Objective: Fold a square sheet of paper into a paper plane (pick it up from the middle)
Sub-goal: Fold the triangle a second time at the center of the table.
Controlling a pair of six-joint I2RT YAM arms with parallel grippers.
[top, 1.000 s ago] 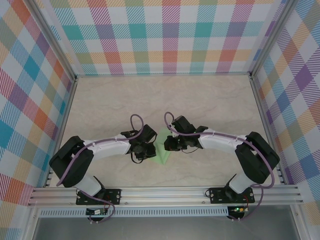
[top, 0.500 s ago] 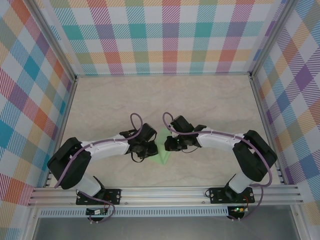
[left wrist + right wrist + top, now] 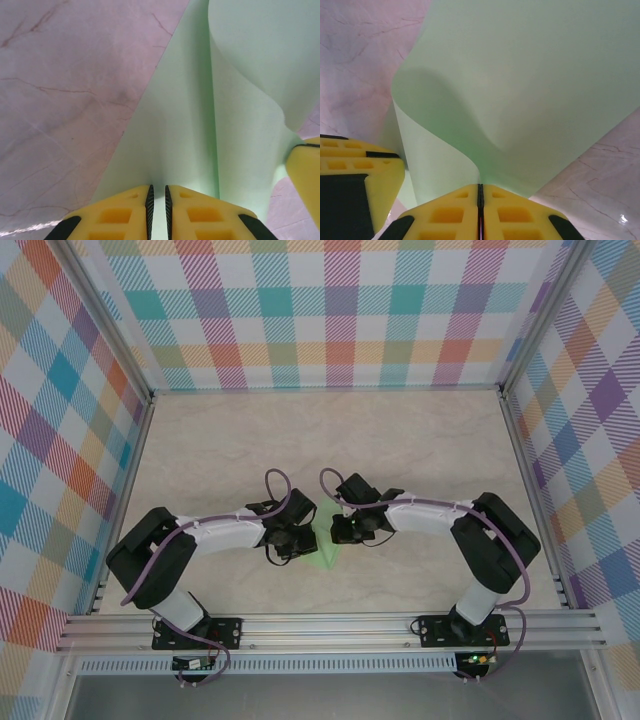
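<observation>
We are seeing the left gripper (image 3: 158,192) over one edge of the square sheet of paper (image 3: 190,125), jaws slightly apart. The right gripper (image 3: 480,187) is clamping another edge, jaws tight. The sheet is curling up between them, low over the table (image 3: 420,440), near centre.

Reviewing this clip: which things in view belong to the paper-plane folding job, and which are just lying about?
Part of the job:
- square sheet of paper, curled up off the table
- left end effector, slightly open over the sheet
- right end effector, shut on the sheet

Just there, fixtures rather than loose items:
- marbled tabletop
- plaid walls
- aluminium rail
</observation>
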